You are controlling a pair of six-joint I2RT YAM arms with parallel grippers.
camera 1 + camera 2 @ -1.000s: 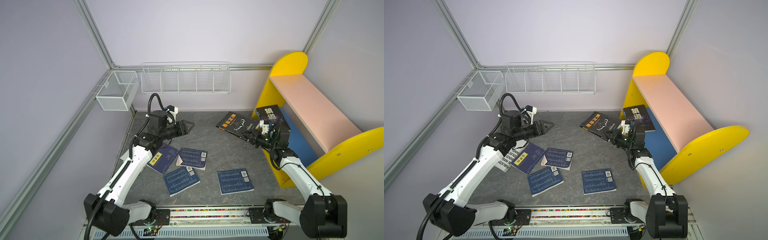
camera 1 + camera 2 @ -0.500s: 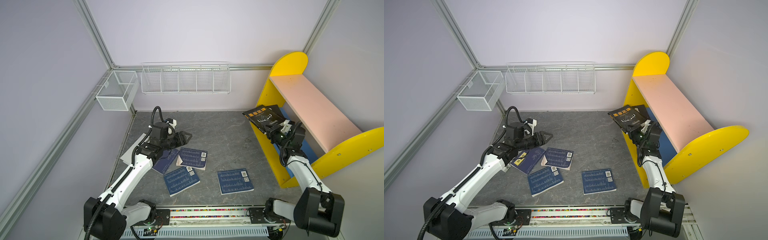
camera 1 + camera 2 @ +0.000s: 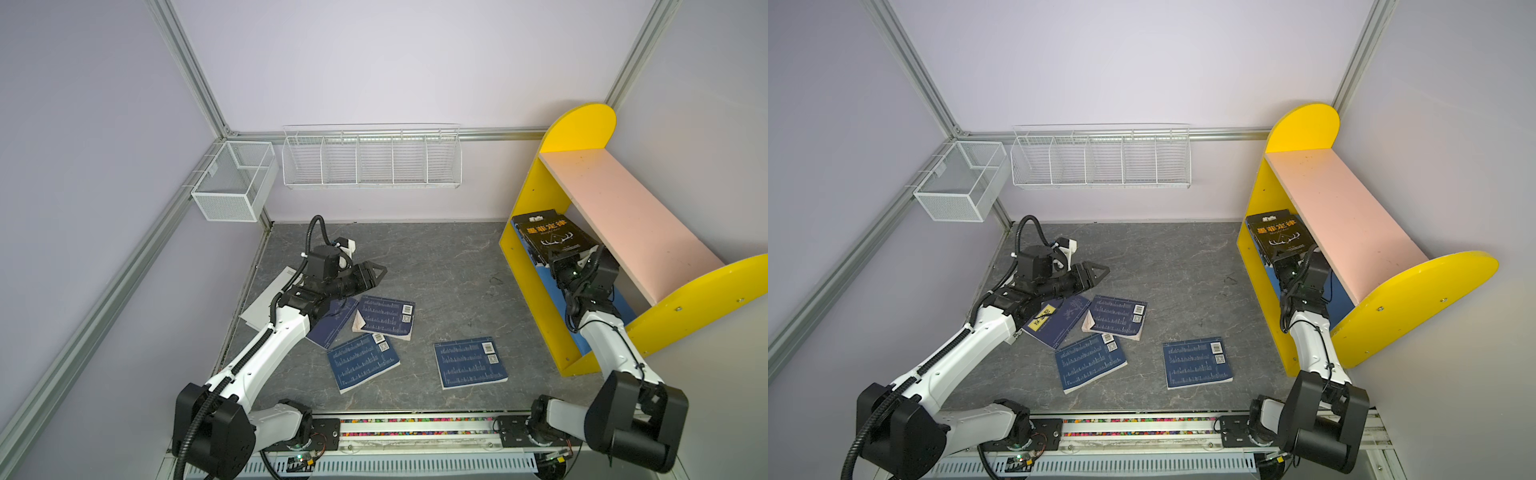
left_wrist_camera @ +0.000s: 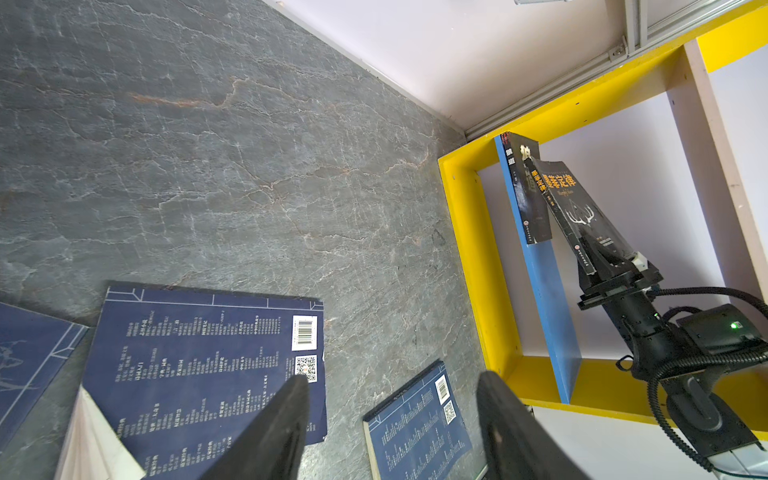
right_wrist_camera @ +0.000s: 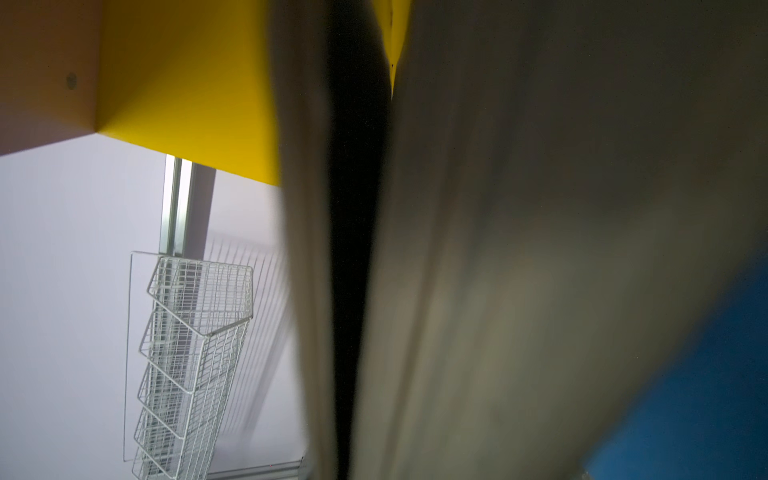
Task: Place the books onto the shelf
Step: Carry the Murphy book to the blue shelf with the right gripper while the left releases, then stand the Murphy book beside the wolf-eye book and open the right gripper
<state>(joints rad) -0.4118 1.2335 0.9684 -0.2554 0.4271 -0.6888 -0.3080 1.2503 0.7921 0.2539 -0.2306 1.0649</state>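
Right gripper [image 3: 557, 261] is clenched on the lower edge of the black antler-cover book [image 3: 547, 236]. The book is tilted inside the shelf [image 3: 527, 270], over the far end of the blue lower board [image 4: 552, 316], and overlaps a second black book [image 4: 524, 195] already there.

Plan: ease it down until it bears on board and neighbour, and only then let go (a release in mid-air would likely knock both over).

Left gripper [image 4: 390, 380] is open and empty above the navy books [image 3: 384, 318] on the table.

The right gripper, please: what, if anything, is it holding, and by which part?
The right gripper holds the black antler-cover book by its bottom edge, the end opposite the title.
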